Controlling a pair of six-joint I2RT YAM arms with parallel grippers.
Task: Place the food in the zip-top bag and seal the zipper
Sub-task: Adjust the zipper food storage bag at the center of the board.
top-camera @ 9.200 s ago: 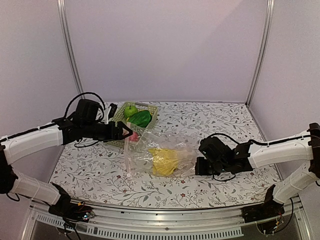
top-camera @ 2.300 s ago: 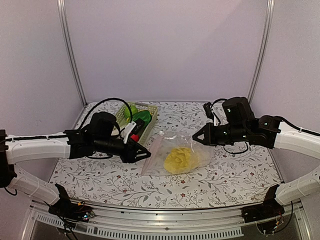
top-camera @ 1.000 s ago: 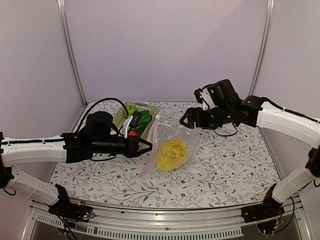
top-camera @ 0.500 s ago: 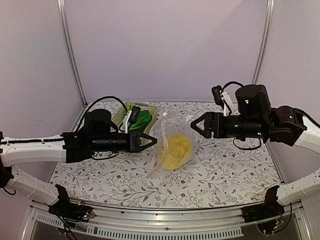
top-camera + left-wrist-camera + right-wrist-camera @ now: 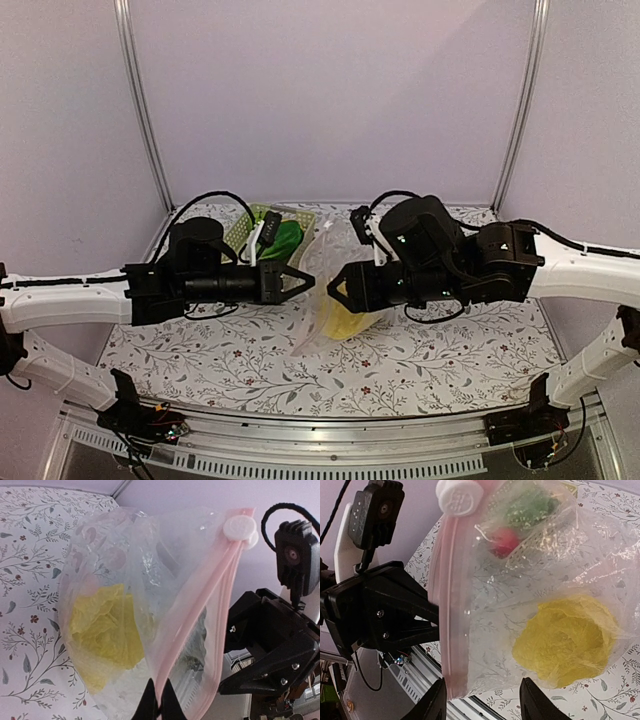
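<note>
The zip-top bag [image 5: 318, 305] hangs off the table between both arms, with the yellow cabbage [image 5: 346, 322] inside it. My left gripper [image 5: 300, 281] is shut on the pink zipper strip [image 5: 192, 615], near its lower end in the left wrist view. The white slider [image 5: 240, 528] sits at the strip's far end. My right gripper [image 5: 335, 288] stands open, its fingers straddling the bag's zipper corner [image 5: 451, 680] beside the cabbage [image 5: 565, 640]. A red fruit [image 5: 504, 542] and a dark green vegetable [image 5: 530, 505] show through the plastic, outside the bag.
The pale green lattice basket [image 5: 243, 226] stands at the back left behind my left arm, holding the green vegetable [image 5: 284, 236]. The two grippers face each other tip to tip, very close. Metal frame posts [image 5: 140, 110] flank the flower-patterned table [image 5: 440, 350].
My right gripper has swung left and up to the bag's zipper edge beside my left gripper, and its jaws have opened partway. The left gripper keeps holding the lifted bag.
</note>
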